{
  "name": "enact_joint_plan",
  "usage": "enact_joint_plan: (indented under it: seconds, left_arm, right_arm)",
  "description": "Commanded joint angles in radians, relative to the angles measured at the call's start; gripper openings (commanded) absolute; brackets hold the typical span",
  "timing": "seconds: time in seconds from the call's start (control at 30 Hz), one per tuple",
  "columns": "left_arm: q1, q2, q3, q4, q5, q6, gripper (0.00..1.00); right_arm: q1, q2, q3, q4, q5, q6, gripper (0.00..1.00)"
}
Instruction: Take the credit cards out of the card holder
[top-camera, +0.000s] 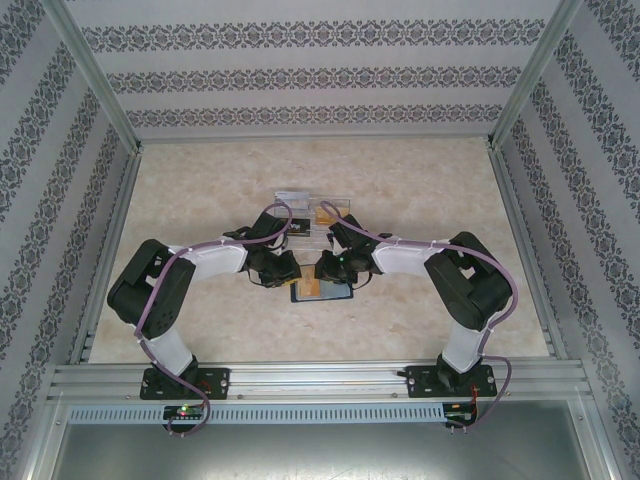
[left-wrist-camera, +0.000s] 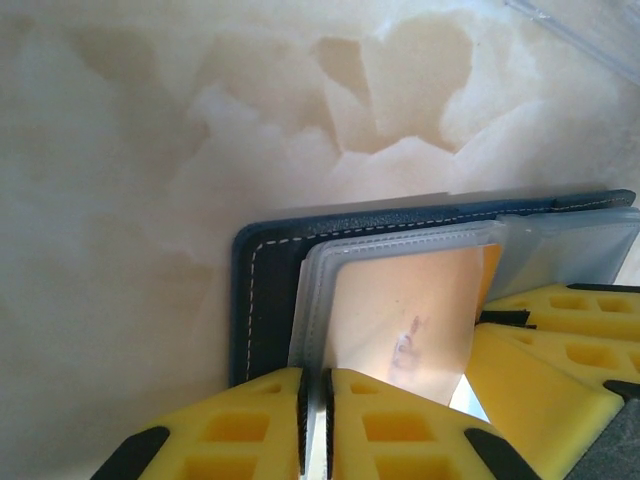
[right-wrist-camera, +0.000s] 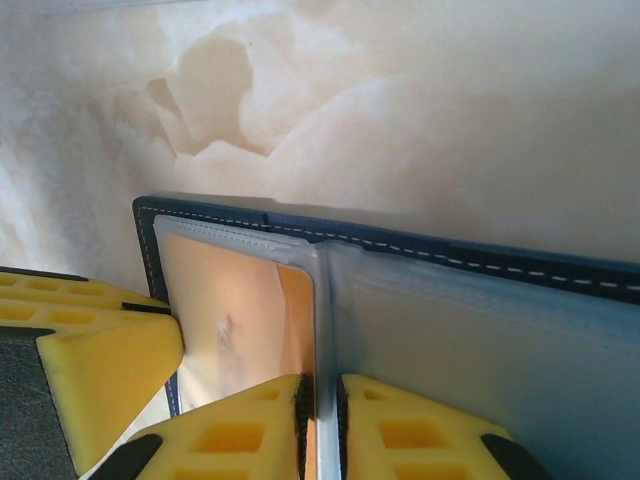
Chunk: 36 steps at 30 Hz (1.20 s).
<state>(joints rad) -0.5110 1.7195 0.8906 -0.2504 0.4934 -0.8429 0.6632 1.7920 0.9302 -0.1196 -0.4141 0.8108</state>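
Note:
The dark navy card holder (top-camera: 322, 291) lies open on the marble table between both grippers. In the left wrist view its stitched cover (left-wrist-camera: 262, 300) frames clear sleeves, and a pale orange credit card (left-wrist-camera: 405, 310) sits in one of them. My left gripper (left-wrist-camera: 316, 410) is shut on the thin left edge of that sleeve. In the right wrist view my right gripper (right-wrist-camera: 322, 415) is partly open around the clear middle fold of the sleeves, with the credit card (right-wrist-camera: 235, 300) to its left and the cover (right-wrist-camera: 500, 262) behind. Each wrist view shows the other gripper's yellow fingers (left-wrist-camera: 560, 340) (right-wrist-camera: 95, 355) close by.
A clear plastic compartment box (top-camera: 312, 208) stands just behind the grippers, and its edge shows at the top right of the left wrist view (left-wrist-camera: 590, 30). Metal frame rails (top-camera: 320, 378) run along the near edge. Patterned walls close in the sides.

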Motion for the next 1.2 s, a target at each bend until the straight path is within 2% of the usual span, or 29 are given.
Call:
enact_joint_plan:
  seconds: [0.0, 0.27, 0.37, 0.6, 0.77, 0.87, 1.0, 1.17]
  left_arm:
    - [-0.014, 0.039, -0.01, -0.039, -0.018, 0.004, 0.14]
    - [-0.014, 0.042, -0.012, -0.044, -0.021, 0.008, 0.13]
    - [-0.014, 0.038, -0.008, -0.052, -0.018, 0.013, 0.15]
    - [-0.015, 0.006, 0.011, -0.1, -0.06, 0.029, 0.27]
    - [-0.014, -0.005, 0.021, -0.109, -0.056, 0.039, 0.27]
    - [-0.014, -0.013, 0.033, -0.109, -0.048, 0.045, 0.26]
    - [-0.014, -0.013, 0.044, -0.102, -0.033, 0.049, 0.22]
    - [-0.014, 0.006, 0.035, -0.101, -0.034, 0.047, 0.17]
  right_arm:
    - [0.005, 0.026, 0.016, 0.027, -0.043, -0.021, 0.18]
    - [0.01, 0.03, 0.02, 0.035, -0.061, -0.032, 0.14]
    - [0.012, 0.024, 0.02, 0.028, -0.049, -0.038, 0.08]
    - [-0.006, -0.059, -0.034, -0.002, 0.048, -0.073, 0.04]
    - [-0.018, -0.092, -0.064, 0.001, 0.063, -0.079, 0.03]
    - [-0.019, -0.095, -0.068, 0.025, 0.027, -0.075, 0.04]
    - [-0.011, -0.08, -0.052, 0.058, -0.046, -0.064, 0.16]
    - [-0.001, -0.042, -0.015, 0.038, -0.042, -0.047, 0.22]
